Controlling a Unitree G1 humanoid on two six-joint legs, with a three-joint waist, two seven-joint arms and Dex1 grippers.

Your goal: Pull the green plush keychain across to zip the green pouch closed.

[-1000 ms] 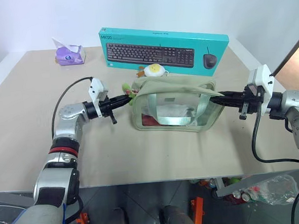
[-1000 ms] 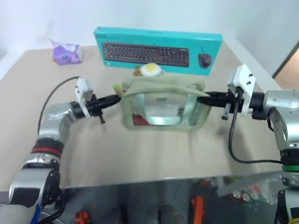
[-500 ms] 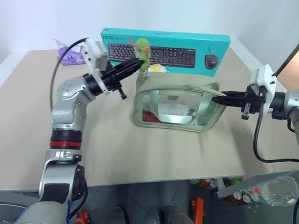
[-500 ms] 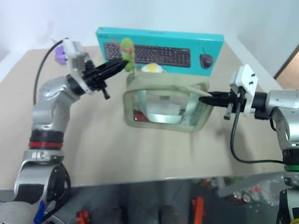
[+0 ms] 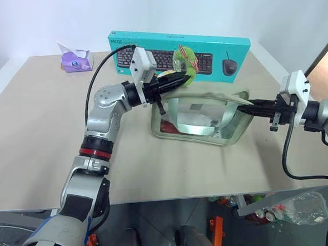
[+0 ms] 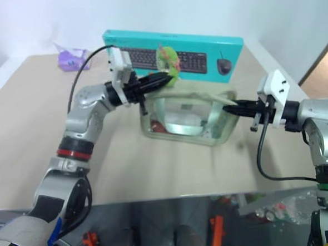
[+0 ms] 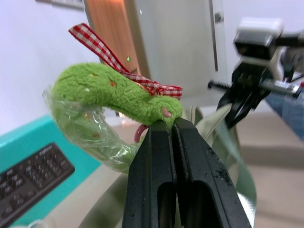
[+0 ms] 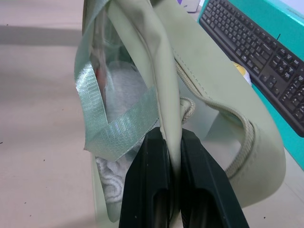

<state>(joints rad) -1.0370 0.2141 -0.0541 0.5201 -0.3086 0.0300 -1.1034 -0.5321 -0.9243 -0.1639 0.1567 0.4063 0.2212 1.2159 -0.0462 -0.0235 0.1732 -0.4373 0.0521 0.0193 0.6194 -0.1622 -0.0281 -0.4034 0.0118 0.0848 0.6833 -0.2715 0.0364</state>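
The green pouch (image 5: 200, 119) lies on the table in front of the keyboard box, its clear window facing me. Above its top edge, near the middle, hangs the lime-green plush keychain (image 5: 183, 59) with a red checked ribbon. My left gripper (image 5: 187, 77) is shut on the keychain's lower end, seen close in the left wrist view as keychain (image 7: 109, 95) and gripper (image 7: 172, 124). My right gripper (image 5: 247, 103) is shut on the pouch's right end. The right wrist view shows this gripper (image 8: 171, 135) pinching the sage fabric edge of the pouch (image 8: 209, 95).
A teal keyboard box (image 5: 215, 42) stands upright right behind the pouch. A purple tissue pack (image 5: 75, 60) sits at the far left of the beige table (image 5: 37, 142). Open tabletop lies left of and in front of the pouch.
My left gripper, holding the keychain, has moved right and up from the pouch's left end to above its middle. The pouch has shifted slightly to the right. The right gripper moved slightly right with it.
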